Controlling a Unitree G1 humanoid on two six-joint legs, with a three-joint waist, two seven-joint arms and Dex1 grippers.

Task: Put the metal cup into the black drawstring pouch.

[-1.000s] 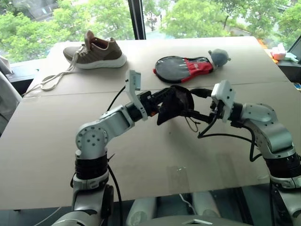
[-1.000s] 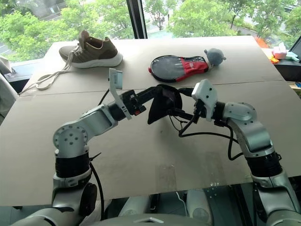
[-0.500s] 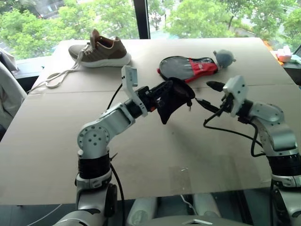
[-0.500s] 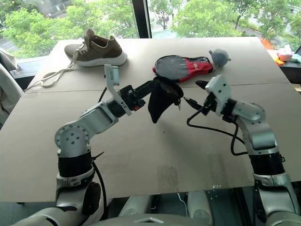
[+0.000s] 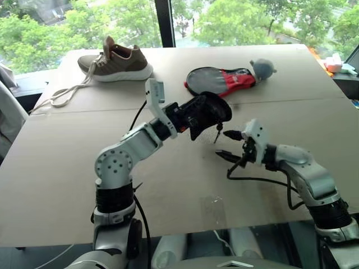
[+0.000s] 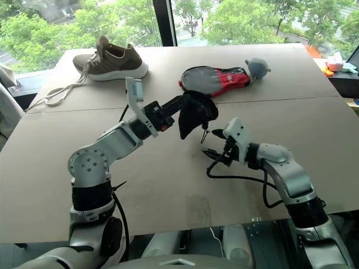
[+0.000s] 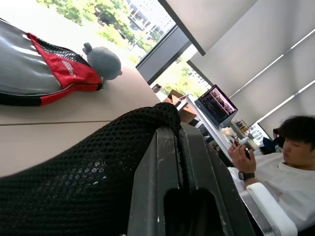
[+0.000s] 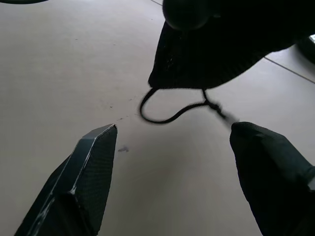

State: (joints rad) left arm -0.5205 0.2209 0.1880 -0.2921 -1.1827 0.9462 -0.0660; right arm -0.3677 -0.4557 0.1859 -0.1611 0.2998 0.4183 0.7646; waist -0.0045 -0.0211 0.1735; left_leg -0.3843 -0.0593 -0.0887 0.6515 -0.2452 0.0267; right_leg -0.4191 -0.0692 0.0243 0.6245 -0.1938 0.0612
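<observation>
Near, lower right of the frame: right end effector (image 5: 229, 144) hangs low over the bare tabletop (image 5: 56, 168), fingers spread wide, nothing between them, tips aimed toward frame centre, arm bent in from the right edge.

Just beyond it, centre frame: the black drawstring pouch (image 5: 208, 114) is lifted clear of the tabletop, bunched, its cord (image 8: 170, 111) and toggle dangling down just above and beside the right fingers. Left end effector (image 6: 180, 107) is clamped tight on the pouch's mesh edge, forearm reaching up and right from the lower left.

The metal cup: can't tell where it is, or whether it's in the pouch.

Far side, upper centre: black-and-red paddle case (image 5: 220, 80) flat, grey plush toy (image 5: 262, 67) touching its right end. Upper left: brown sneaker (image 5: 115, 60), laces trailing left.

Left wrist view: seated person (image 7: 280, 167) beyond the tabletop.
</observation>
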